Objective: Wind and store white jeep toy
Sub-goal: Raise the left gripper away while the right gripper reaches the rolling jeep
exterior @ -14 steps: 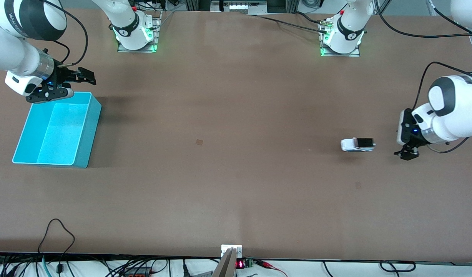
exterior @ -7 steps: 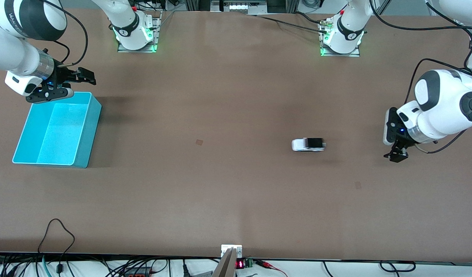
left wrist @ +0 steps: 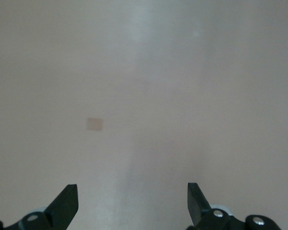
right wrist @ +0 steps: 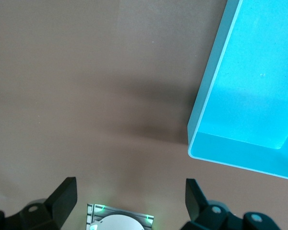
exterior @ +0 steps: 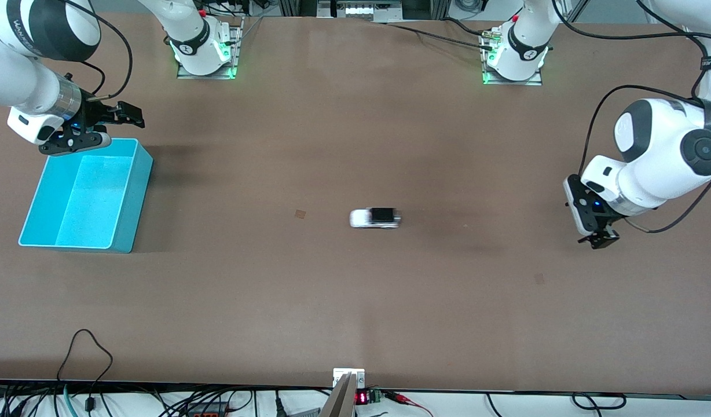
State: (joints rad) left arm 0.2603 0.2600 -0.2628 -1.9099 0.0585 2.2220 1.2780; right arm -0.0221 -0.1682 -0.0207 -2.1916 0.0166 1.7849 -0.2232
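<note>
Front view: the white jeep toy (exterior: 375, 218) sits blurred at mid-table, loose, apparently released after winding. My left gripper (exterior: 598, 238) hangs spread near my table end; my right gripper (exterior: 109, 124), spread, waits over the turquoise bin (exterior: 136, 191). Next: catch it.

Brown table (exterior: 355, 324), matte and wide, spanning the whole front view. Near its middle, white jeep toy (exterior: 374, 218) on its wheels, black roof panel up, lengthwise along the table. Just beside it, toward the right arm's end, small darker square patch (exterior: 300, 214) on the surface. Turquoise bin (exterior: 136, 197) at the right arm's end, open side up, nothing inside. Second faint square patch (exterior: 539, 278) toward the left arm's end, nearer the front camera than the jeep. Two arm base plates along the edge farthest from the camera.
</note>
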